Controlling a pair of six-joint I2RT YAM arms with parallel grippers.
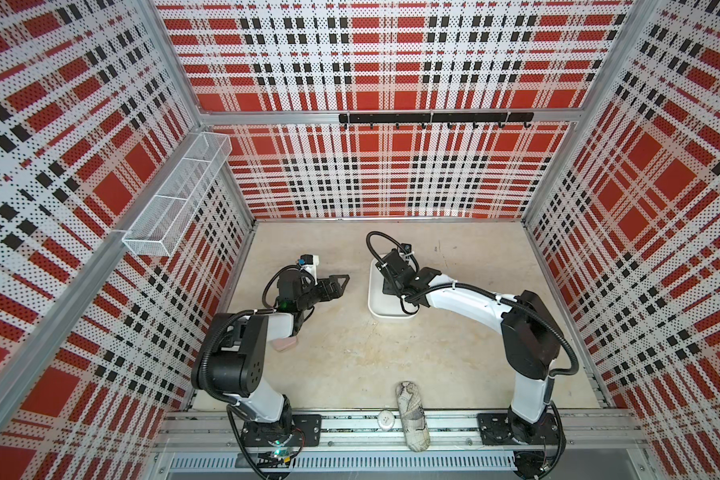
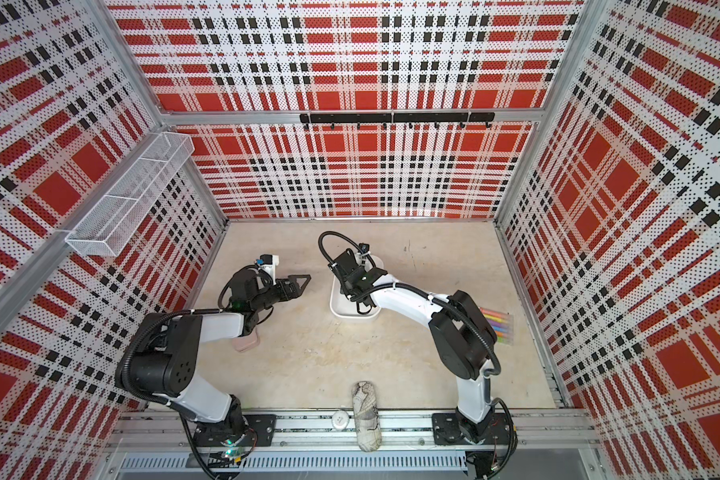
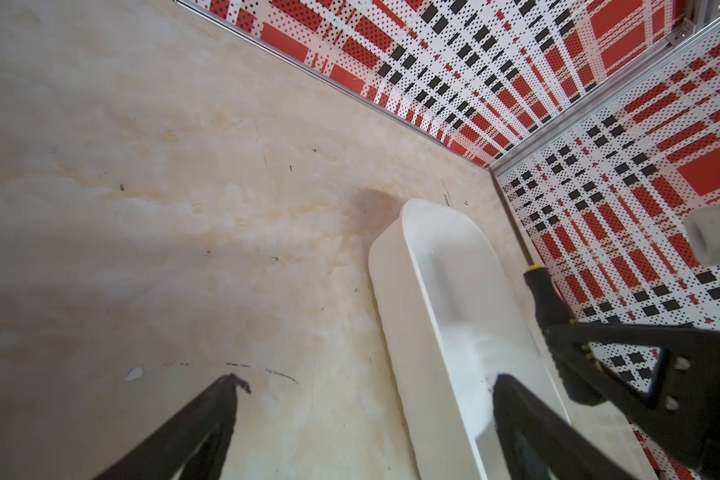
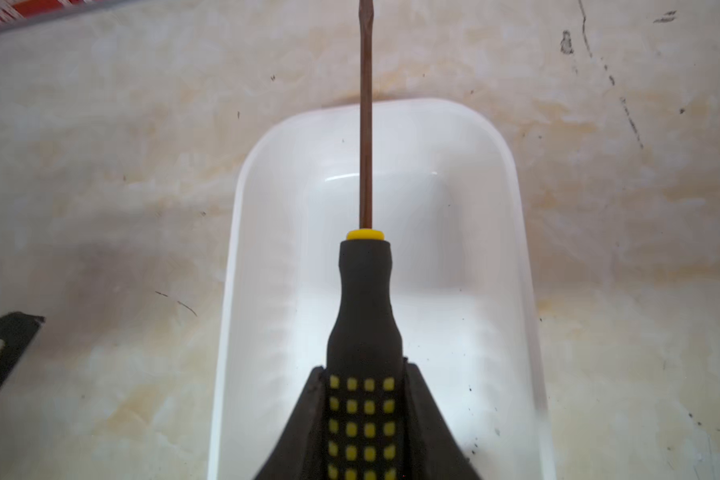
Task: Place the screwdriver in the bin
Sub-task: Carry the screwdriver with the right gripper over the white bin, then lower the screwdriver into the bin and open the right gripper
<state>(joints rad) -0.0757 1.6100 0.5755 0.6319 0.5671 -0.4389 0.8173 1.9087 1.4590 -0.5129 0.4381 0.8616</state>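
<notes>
1. One screwdriver (image 4: 364, 299) hung above the bin (image 4: 512, 249), not yet inside, its shaft running along the bin's length, apparently lined up to fit.
2. Right fingers (image 4: 304, 428) were clamped on the yellow-dotted part of the handle, leaving the shaft free ahead of them.
3. The shaft's tip appeared to reach past the bin's far rim in the right wrist view; a release here might catch that rim.
4. Left fingers (image 3: 225, 399) stood spread wide and empty beside the bin, above the desk (image 1: 350, 353), seemingly out of the way.
</notes>
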